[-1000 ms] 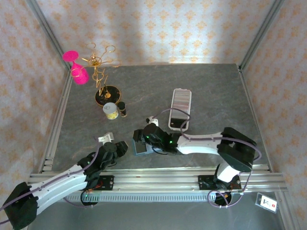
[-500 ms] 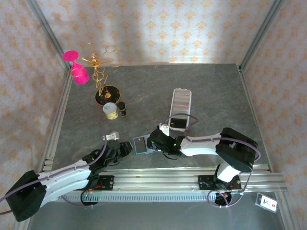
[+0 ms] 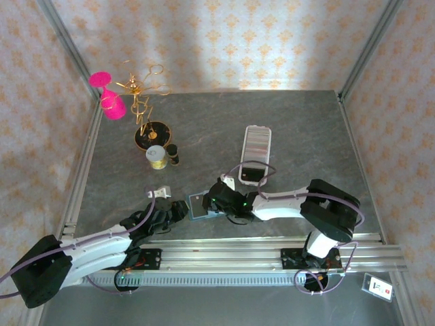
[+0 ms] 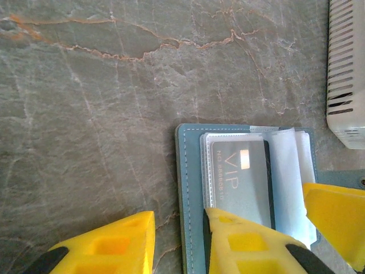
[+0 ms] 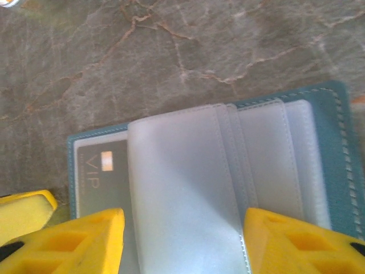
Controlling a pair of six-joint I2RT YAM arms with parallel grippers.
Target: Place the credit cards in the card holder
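A grey stone-patterned table (image 3: pixel 306 129) seen from above. At ten o'clock stands a gold wire stand (image 3: pixel 151 134) on a round black base. Just nearer, at nine o'clock, a small pale-lidded jar (image 3: pixel 157 157) stands beside a little dark bottle (image 3: pixel 173 155). A long white tray (image 3: pixel 257 146) lies at one o'clock, close to the centre. At seven o'clock, near the front edge, the teal card holder (image 3: pixel 198 206) lies open and flat.

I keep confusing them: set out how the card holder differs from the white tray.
The card holder is teal, squarish and open; the white tray is long and narrow. The card holder keeps a VIP card flat in a clear sleeve; the white tray shows a striped row of card edges. Both hold cards.
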